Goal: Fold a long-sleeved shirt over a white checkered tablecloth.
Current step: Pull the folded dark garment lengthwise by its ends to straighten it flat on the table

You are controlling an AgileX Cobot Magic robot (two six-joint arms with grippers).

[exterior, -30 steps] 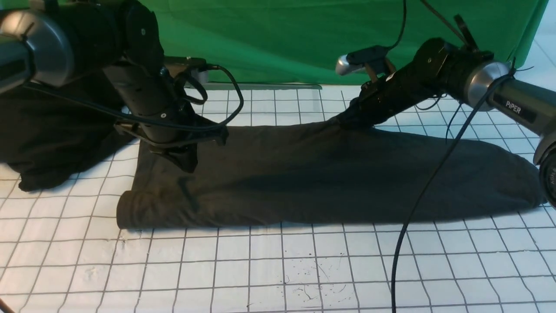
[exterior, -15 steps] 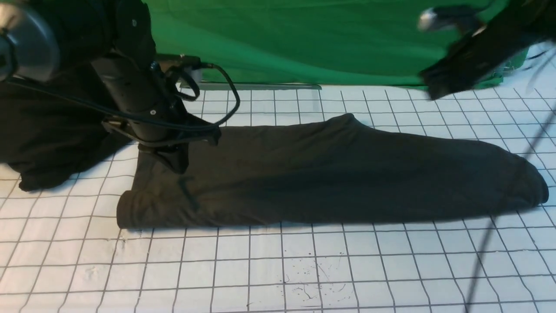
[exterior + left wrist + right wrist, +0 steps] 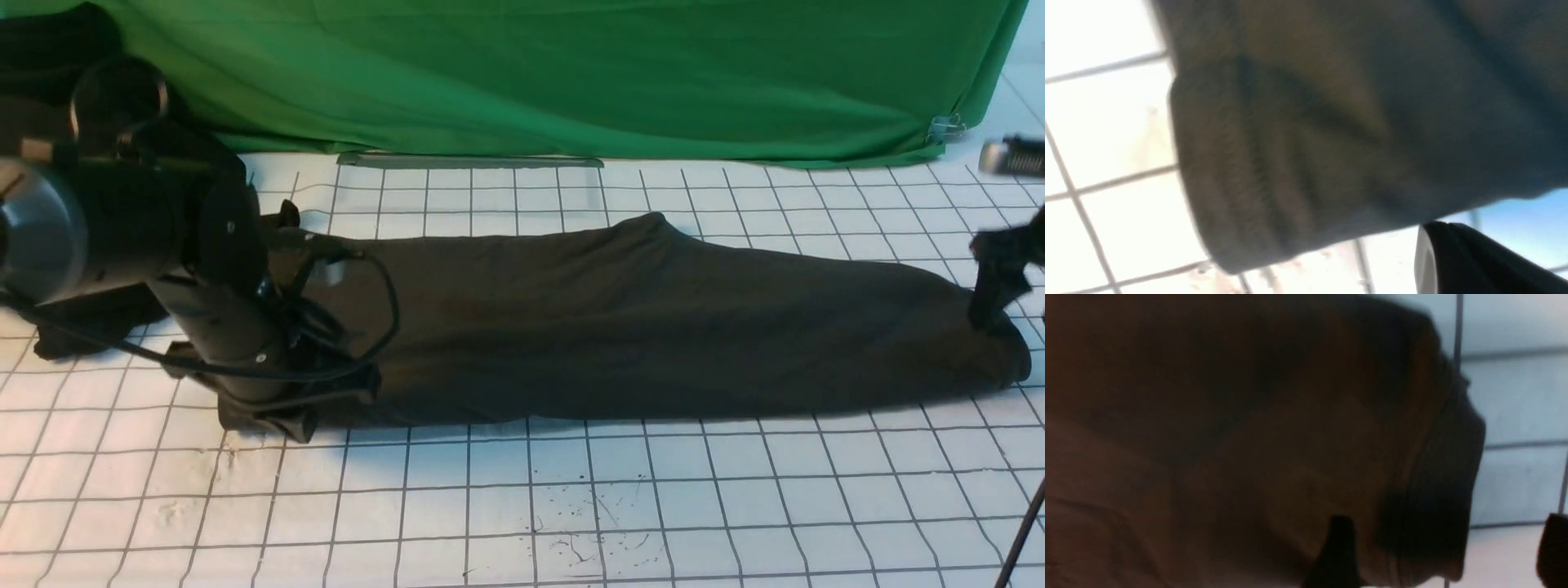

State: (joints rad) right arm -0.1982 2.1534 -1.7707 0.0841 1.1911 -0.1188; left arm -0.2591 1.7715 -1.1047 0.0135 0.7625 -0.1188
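Long-sleeved shirt (image 3: 620,327): we find it lying flat as one long band across the middle of the white checkered tablecloth (image 3: 522,506), reaching almost to its right edge. We note the left gripper (image 3: 273,420) clenched at the band's near left corner; whether it pinches cloth we cannot tell. Right gripper (image 3: 992,294) at the right end, fingers (image 3: 1336,551) spread wide, grasping nothing.

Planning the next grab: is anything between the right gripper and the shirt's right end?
Nothing visible does: the right gripper is open at the right end of the long-sleeved shirt, with only white checkered tablecloth beside it.
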